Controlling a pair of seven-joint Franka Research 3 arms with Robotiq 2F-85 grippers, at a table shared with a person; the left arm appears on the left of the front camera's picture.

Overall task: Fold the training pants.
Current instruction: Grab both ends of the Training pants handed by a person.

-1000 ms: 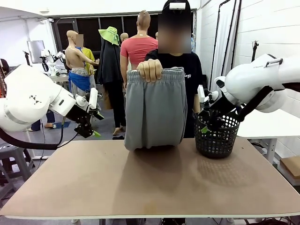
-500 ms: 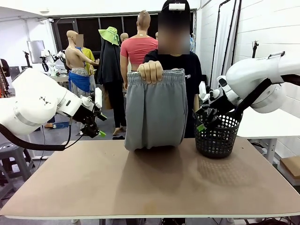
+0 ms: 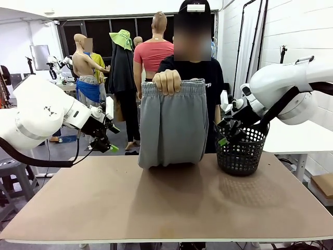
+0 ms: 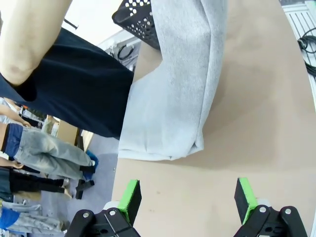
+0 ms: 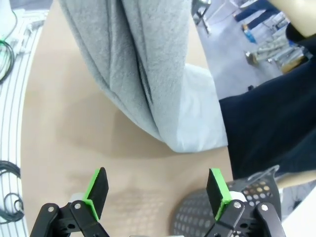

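The left gripper (image 4: 187,190) has its jaws wide open and holds nothing. Below and ahead of them lies the bare brown table (image 4: 256,123), plain and matt. The right gripper (image 5: 157,187) is also wide open and empty. A black mesh basket (image 5: 207,215) is close beside one of its jaws and is cut off by the lower edge of the wrist picture.

The training pants (image 3: 173,125) hang straight ahead of both pairs of jaws, between the two grippers and apart from both. Their lower end rests on the table, and it is hard to tell how the legs lie there. The waistband is held up by the person's hand (image 3: 167,80).

Farther behind, the person's black shirt (image 3: 213,78) has a small white print. The pants hide most of it and I cannot read it.

The room beyond has white walls, a grey floor and dark windows.
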